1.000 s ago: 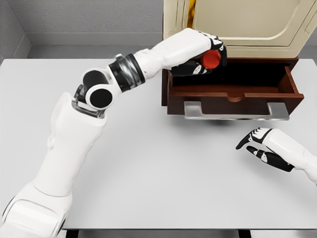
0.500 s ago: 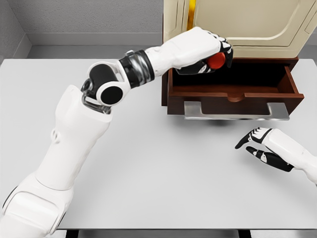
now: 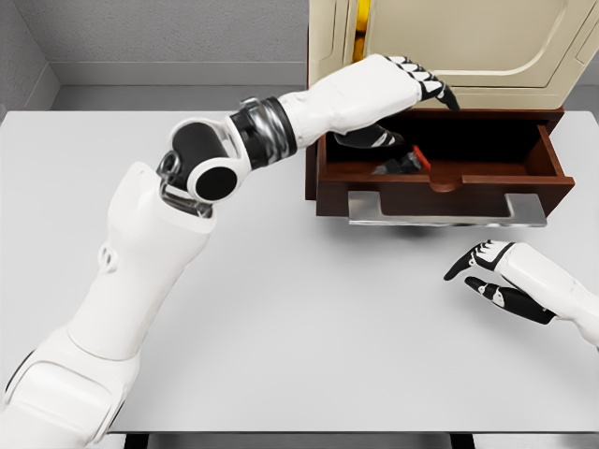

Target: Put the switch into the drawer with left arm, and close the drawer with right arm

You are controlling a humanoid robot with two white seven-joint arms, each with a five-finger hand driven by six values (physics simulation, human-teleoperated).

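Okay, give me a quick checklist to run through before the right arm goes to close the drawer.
1. Red and black switch inside the dark brown wooden drawer: ok, it shows in the cavity.
2. Left hand has let go: ok, fingers spread, holding nothing.
3. Left hand clear of the drawer: not ok, it hangs over the drawer's left end.
4. Drawer open with its silver handle reachable: ok.
5. Right hand free: ok, open and empty, low over the white table.
6. Switch lying flat: cannot tell.
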